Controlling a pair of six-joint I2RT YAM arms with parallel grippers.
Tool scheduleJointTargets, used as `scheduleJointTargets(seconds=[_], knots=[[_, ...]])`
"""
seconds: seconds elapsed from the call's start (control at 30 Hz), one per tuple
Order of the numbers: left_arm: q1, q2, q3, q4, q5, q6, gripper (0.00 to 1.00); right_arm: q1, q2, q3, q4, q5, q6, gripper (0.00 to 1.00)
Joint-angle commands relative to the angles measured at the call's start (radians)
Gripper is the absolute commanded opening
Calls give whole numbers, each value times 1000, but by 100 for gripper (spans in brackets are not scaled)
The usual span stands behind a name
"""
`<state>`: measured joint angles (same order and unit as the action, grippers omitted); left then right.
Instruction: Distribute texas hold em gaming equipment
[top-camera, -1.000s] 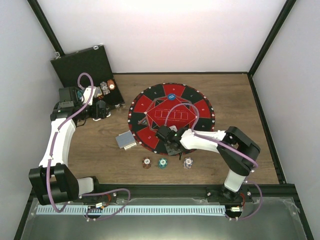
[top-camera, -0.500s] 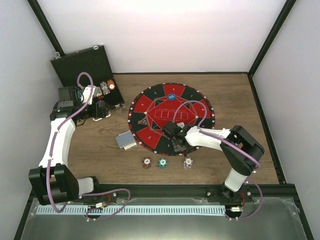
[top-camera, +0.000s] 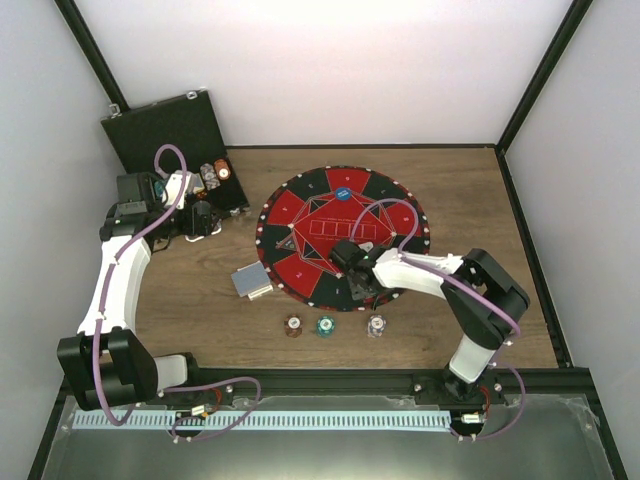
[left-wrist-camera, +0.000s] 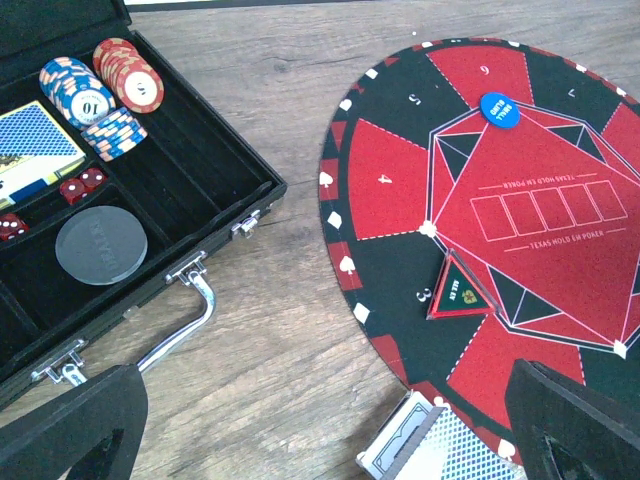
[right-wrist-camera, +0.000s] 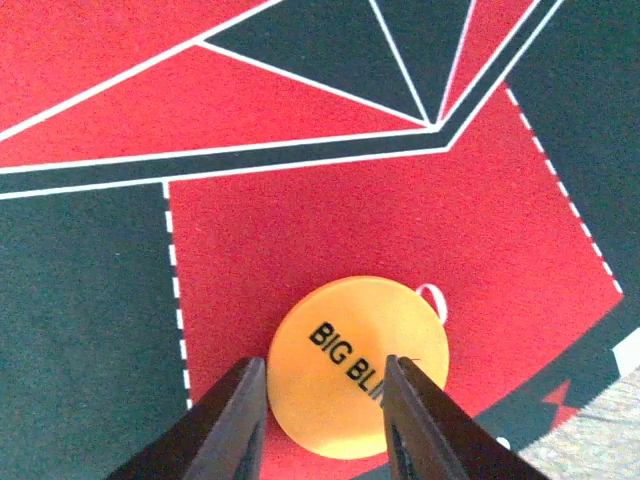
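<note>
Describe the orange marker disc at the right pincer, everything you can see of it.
The orange marker disc is round, flat and smooth, plastic by its look. Black print on it reads BIG BLI, the rest hidden by a finger. It faces the wrist camera over a red field of the mat, close to the mat's rim. The right pincer overlaps its lower part with both fingers; whether they grip it cannot be told.

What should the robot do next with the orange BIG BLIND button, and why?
Probably open the right gripper a little wider. It straddles the orange disc, which is over a red patch near the edge of the mat. I cannot tell whether the disc is pinched or lying flat, so a gentle release there seems safest.
</note>
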<state>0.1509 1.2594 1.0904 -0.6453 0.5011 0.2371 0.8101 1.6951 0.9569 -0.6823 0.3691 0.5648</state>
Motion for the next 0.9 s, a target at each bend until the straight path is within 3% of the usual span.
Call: scheduleJointTargets(seconds=[0.0,0.2,0.27,0.43,0.57,0.7,0.87], knots=[[4,-15,25,-10,8,8,100,-14,-25,73,-60,9,-31,36],[4,-5,33,-9,-34,0,100,82,-72,266,-129,-39,-70,54],[4,-1,38,-13,-53,-3,100,129,-67,312,-140,-74,-72,65],[7,0,52,-34,-91,11,100,257,-58,370,-120,-185,-52,86],[24,-8,43,-34,-71,20,100,335,-25,385,-79,-274,-40,95],[36,-4,48,-40,-53,19,100,380,36,407,-60,-321,-47,95],[46,4,57,-59,-51,29,100,412,107,417,-64,-330,-48,84]])
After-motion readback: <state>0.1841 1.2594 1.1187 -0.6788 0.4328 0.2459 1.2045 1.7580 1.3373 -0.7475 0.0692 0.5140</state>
